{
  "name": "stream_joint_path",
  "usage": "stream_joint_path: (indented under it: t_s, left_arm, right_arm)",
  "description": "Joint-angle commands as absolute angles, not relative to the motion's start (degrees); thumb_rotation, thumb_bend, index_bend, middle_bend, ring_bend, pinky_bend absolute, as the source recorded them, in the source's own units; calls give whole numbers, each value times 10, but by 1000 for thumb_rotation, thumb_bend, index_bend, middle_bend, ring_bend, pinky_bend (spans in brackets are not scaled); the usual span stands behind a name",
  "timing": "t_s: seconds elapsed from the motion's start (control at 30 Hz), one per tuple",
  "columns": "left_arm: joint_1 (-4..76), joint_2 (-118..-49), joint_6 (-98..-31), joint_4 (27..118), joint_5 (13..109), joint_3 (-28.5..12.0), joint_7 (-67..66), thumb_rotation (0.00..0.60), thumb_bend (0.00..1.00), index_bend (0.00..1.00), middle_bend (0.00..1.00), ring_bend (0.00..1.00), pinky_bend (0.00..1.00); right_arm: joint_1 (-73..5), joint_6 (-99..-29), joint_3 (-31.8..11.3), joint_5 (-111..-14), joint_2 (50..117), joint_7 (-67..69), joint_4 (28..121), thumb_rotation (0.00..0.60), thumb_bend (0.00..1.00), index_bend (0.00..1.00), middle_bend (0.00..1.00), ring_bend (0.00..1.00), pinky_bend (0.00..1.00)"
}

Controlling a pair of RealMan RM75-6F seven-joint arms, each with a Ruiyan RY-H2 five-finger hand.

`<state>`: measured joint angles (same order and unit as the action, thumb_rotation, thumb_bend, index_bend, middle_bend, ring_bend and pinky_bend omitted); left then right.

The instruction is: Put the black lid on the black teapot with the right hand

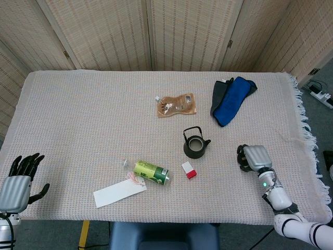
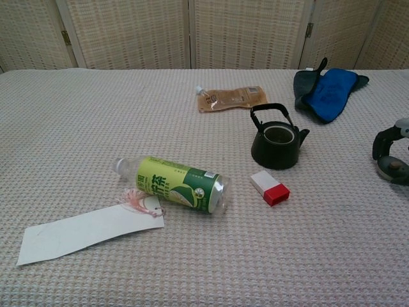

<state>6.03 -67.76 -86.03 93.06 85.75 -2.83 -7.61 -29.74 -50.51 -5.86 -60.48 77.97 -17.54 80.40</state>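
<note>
The black teapot stands upright and lidless near the middle of the table, handle up and spout to the right. Well to its right, my right hand sits low on the cloth. Its dark fingers curl around the black lid, which lies at table level. In the head view the hand covers most of the lid. My left hand hovers over the table's near left corner, fingers spread and empty.
A green bottle lies on its side beside a white paper strip. A red and white box sits just in front of the teapot. A brown pouch and a blue cloth lie further back.
</note>
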Motion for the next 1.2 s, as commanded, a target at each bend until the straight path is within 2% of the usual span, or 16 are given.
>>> stream_joint_path:
  t_s: [0.03, 0.2, 0.43, 0.73, 1.2]
  left_arm:
    - [59, -675, -862, 932, 859, -28, -76, 600, 278, 94, 62, 63, 6]
    - [56, -672, -869, 935, 863, -27, -74, 600, 278, 94, 62, 63, 6]
    - [53, -669, -870, 939, 865, -24, -77, 600, 277, 93, 62, 63, 6]
    - [50, -664, -875, 947, 868, -24, -78, 600, 278, 94, 63, 63, 6]
    - [48, -661, -877, 955, 869, -24, -82, 600, 277, 93, 62, 63, 6]
  right_arm:
    - [-304, -513, -65, -622, 751, -173, 852, 600, 335, 382, 422, 840, 797]
    - [-324, -504, -84, -632, 709, -167, 908, 600, 334, 393, 429, 840, 797]
    - [-376, -486, -108, -609, 698, -219, 945, 600, 335, 393, 429, 840, 797]
    - [-453, -456, -118, -542, 737, -287, 931, 600, 334, 393, 428, 841, 797]
    - [-530, -451, -92, -457, 794, -360, 886, 600, 335, 393, 382, 841, 797]
